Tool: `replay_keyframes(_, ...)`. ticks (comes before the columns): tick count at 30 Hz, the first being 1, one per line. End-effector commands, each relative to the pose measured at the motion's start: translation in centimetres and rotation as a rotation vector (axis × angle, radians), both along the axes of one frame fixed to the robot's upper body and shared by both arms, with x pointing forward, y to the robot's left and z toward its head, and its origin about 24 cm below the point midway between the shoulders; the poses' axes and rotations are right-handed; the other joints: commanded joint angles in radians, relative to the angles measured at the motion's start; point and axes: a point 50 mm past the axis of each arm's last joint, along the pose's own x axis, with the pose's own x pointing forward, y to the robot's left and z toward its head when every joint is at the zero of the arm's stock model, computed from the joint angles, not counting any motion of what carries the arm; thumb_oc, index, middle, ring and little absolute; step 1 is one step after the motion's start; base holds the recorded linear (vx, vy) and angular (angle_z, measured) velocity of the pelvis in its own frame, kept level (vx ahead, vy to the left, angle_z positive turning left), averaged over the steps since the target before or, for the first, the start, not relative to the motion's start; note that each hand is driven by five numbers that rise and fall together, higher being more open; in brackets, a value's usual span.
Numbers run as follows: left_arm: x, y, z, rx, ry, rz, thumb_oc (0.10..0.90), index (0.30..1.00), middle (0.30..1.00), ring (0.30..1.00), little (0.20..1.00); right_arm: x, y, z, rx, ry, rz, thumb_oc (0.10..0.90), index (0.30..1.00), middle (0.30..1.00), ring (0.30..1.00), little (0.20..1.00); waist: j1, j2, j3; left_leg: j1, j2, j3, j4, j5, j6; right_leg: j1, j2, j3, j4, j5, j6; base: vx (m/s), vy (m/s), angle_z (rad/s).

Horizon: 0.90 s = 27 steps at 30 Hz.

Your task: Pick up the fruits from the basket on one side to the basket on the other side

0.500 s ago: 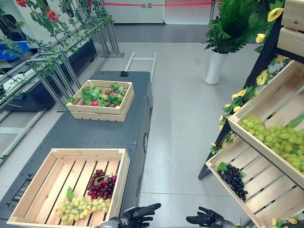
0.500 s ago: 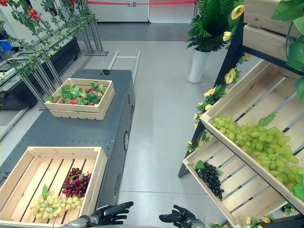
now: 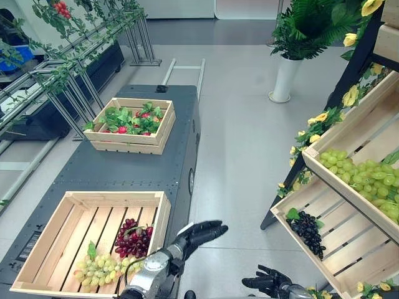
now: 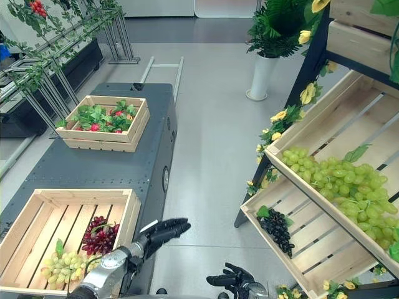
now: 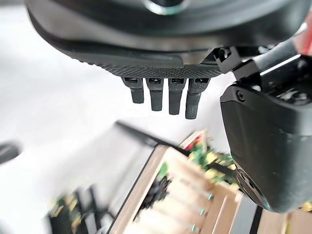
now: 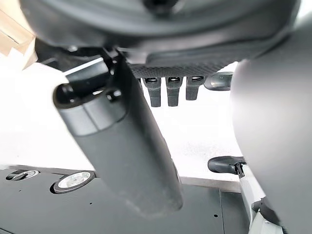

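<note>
1. Left eye view:
   - The left hand (image 3: 199,235) is raised just to the right of the near crate (image 3: 75,202), past the counter (image 3: 124,174) edge and over the floor. Its fingers are straight and apart, holding nothing.
   - The right hand (image 3: 269,283) is low, over the floor between the counter and the shelf (image 3: 349,134). Its fingers are spread and relaxed, and it is empty.
   - The near crate holds the red grapes (image 3: 132,240) and, just in front of them, the green grape bunch (image 3: 103,269). The two are touching or nearly so.
   - The far crate (image 3: 128,142), further back on the counter, holds red fruits among green leaves.
2. Right eye view:
   - The upper shelf tray carries a pile of green grapes (image 4: 340,184).
   - The lower tray carries the black grapes (image 4: 275,229), at its left end.
   - A potted plant (image 4: 274,28) stands on the floor behind, well apart from the counter.
   - Neither hand touches any fruit.
3. Left wrist view:
   - The fingers (image 5: 168,95) are in a straight row with the thumb standing off to one side, and nothing lies between them.
   - Past them is a slatted wooden tray with a dark cluster. It is blurred.
4. Right wrist view:
   - The fingers (image 6: 168,92) are straight and the thumb is apart from them. There is nothing in the grasp.
   - The dark counter surface is beyond the hand.
</note>
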Motion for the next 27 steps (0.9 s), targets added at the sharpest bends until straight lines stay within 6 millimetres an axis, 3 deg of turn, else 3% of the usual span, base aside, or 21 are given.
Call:
replay_keyframes(1, 5.2, 0.8, 5.3, 0.105, -0.354, 0.037, 0.8, 0.9, 0.9, 0.9, 0.9, 1.2, -1.2, 0.6, -0.06, -0.04, 0.048, 0.8, 0.9, 0.9, 0.9, 0.9, 0.031, -0.004, -0.009, 0.004, -0.064, -0.035, 0.009, -0.065, 0.045, -0.024, 0.011, -0.022, 0.036, 0.003, -0.026, 0.03, 0.002, 0.01)
replay_keyframes(7, 6.4, 6.3, 9.4, 0.407, -0.581, 0.285, 0.8, 0.9, 0.9, 0.9, 0.9, -0.3, -2.4, 0.4, -0.082, -0.038, 0.016, 0.8, 0.9, 0.9, 0.9, 0.9, 0.044, -0.01, -0.006, -0.006, -0.065, -0.053, 0.009, -0.06, 0.042, -0.024, 0.018, -0.038, 0.039, -0.006, -0.035, 0.03, 0.0, 0.04)
replay_keyframes(14, 5.2, 11.1, 11.0, 0.755, -0.697, 0.442, 0.8, 0.9, 0.9, 0.9, 0.9, -0.5, -3.5, 0.9, -0.146, -0.101, 0.017, 0.8, 0.9, 0.9, 0.9, 0.9, 0.056, -0.008, 0.026, -0.037, -0.065, -0.07, 0.013, -0.048, 0.035, -0.059, 0.027, -0.052, 0.076, -0.026, -0.047, -0.01, 0.015, 0.11)
replay_keyframes(16, 5.0, 12.4, 11.4, 0.852, -0.711, 0.494, 0.8, 0.9, 0.9, 0.9, 0.9, 0.3, -3.6, 1.3, -0.176, -0.143, 0.04, 0.8, 0.9, 0.9, 0.9, 0.9, 0.056, -0.005, 0.048, -0.058, -0.064, -0.07, 0.023, -0.045, 0.033, -0.085, 0.031, -0.052, 0.103, -0.038, -0.053, -0.13, 0.027, 0.1)
replay_keyframes(18, 5.2, 14.0, 12.3, 0.988, -0.744, 0.575, 0.8, 0.9, 0.9, 0.9, 0.9, 2.1, -4.0, 2.1, -0.21, -0.217, 0.059, 0.8, 0.9, 0.9, 0.9, 0.9, 0.054, 0.0, 0.107, -0.121, -0.063, -0.071, 0.07, -0.044, 0.028, -0.14, 0.035, -0.055, 0.149, -0.053, -0.064, -0.27, 0.02, 0.14)
replay_keyframes(24, 5.5, 16.2, 13.7, 1.198, -0.765, 0.634, 0.8, 0.9, 0.9, 0.9, 0.9, 5.2, -4.7, 3.8, -0.248, -0.346, 0.042, 0.8, 0.9, 0.9, 0.9, 0.9, 0.055, 0.015, 0.225, -0.258, -0.065, -0.069, 0.181, -0.031, 0.014, -0.247, 0.038, -0.075, 0.236, -0.068, -0.086, -0.2, 0.022, 0.09)
replay_keyframes(27, 5.5, 17.0, 14.1, 1.253, -0.755, 0.627, 0.8, 0.9, 0.9, 0.9, 0.9, 5.6, -4.6, 4.1, -0.262, -0.379, 0.085, 0.8, 0.9, 0.9, 0.9, 0.9, 0.058, 0.019, 0.254, -0.296, -0.072, -0.076, 0.214, -0.029, 0.013, -0.274, 0.04, -0.077, 0.26, -0.076, -0.091, -0.11, 0.023, 0.16)
